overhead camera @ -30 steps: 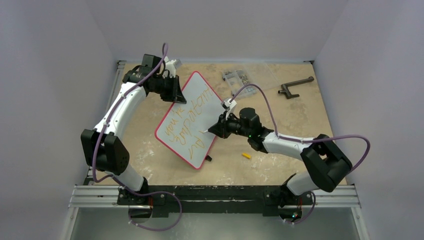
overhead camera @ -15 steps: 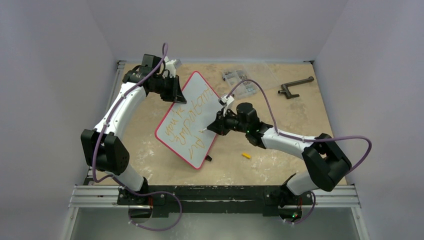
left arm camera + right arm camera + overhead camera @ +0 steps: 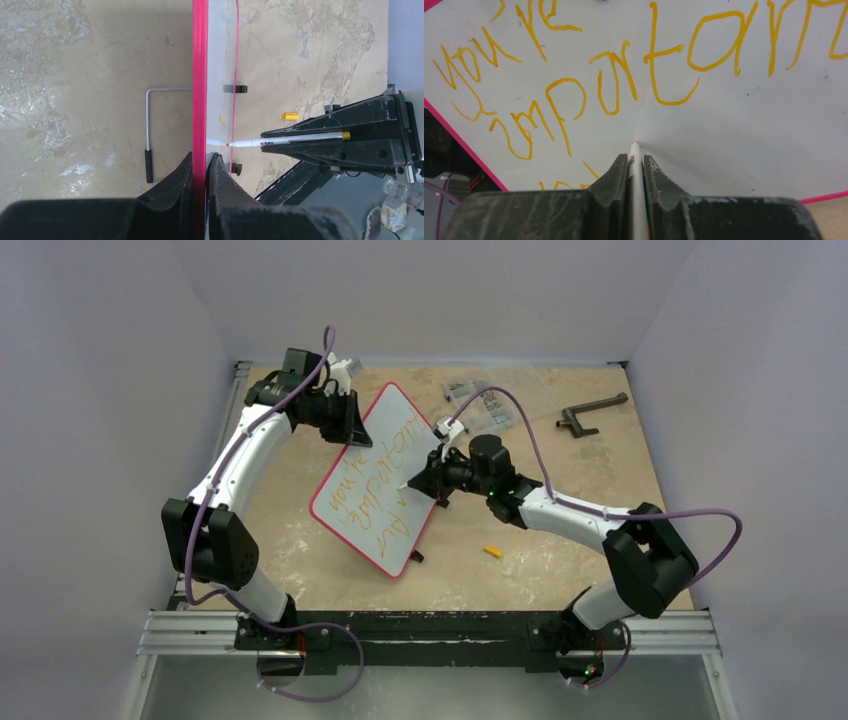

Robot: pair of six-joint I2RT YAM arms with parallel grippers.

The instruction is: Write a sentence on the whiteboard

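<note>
The whiteboard (image 3: 372,445) with its red rim is in the middle of the table (image 3: 600,465), a bit to the left, turned like a diamond. The sentence (image 3: 654,60) is in orange-yellow letters. The top line says "you're". The next line says "important". A third line starts below, but only bits of it show.

The left gripper (image 3: 202,161) pinches the red rim tight at the far left edge of the board. The right gripper (image 3: 635,161) is closed on a white pen (image 3: 292,140). The pen tip touches the board just under "important". The pen has small red print and a gold band, but the print is too tiny to read.

A little yellow cap (image 3: 491,551) lies on the table near the board, to its right. A clear box (image 3: 492,396) and a dark handle (image 3: 590,412) sit at the far right.
</note>
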